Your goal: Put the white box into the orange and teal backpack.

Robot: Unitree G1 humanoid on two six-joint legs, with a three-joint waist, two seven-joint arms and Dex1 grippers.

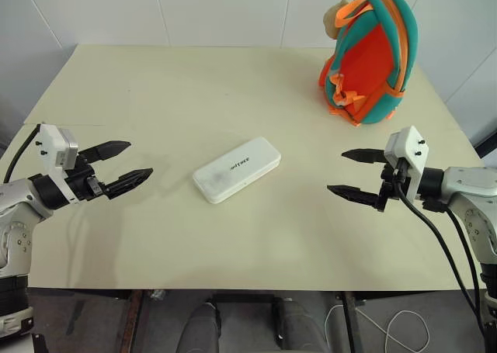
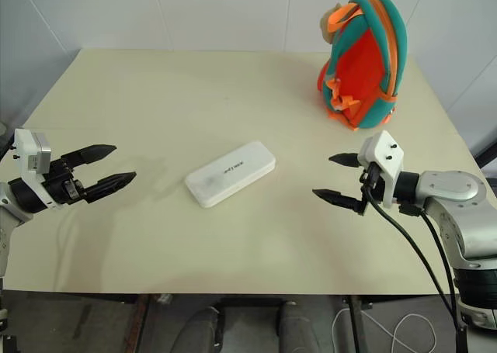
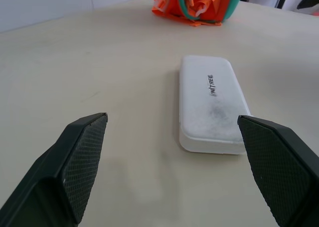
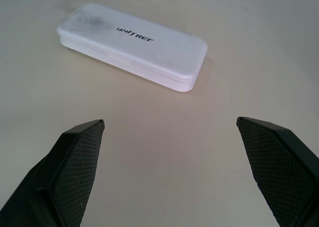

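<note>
The left end effector (image 1: pixel 123 165) hovers over the table (image 1: pixel 155 89) with its fingers spread wide and empty, aimed at the white box (image 1: pixel 237 169), which lies flat mid-table. The right end effector (image 1: pixel 359 175) mirrors it, also agape and empty, likely flanking the box for a pickup. Far right, the orange and teal backpack (image 1: pixel 370 57) stands upright; whether it is unzipped, and what it holds, cannot be seen.

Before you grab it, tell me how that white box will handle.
The white box looks like a rigid shell, so it probably won't flex. It lies flat on the table, so it should slide rather than roll. Its smooth rounded edges might slip in the pinch.
</note>
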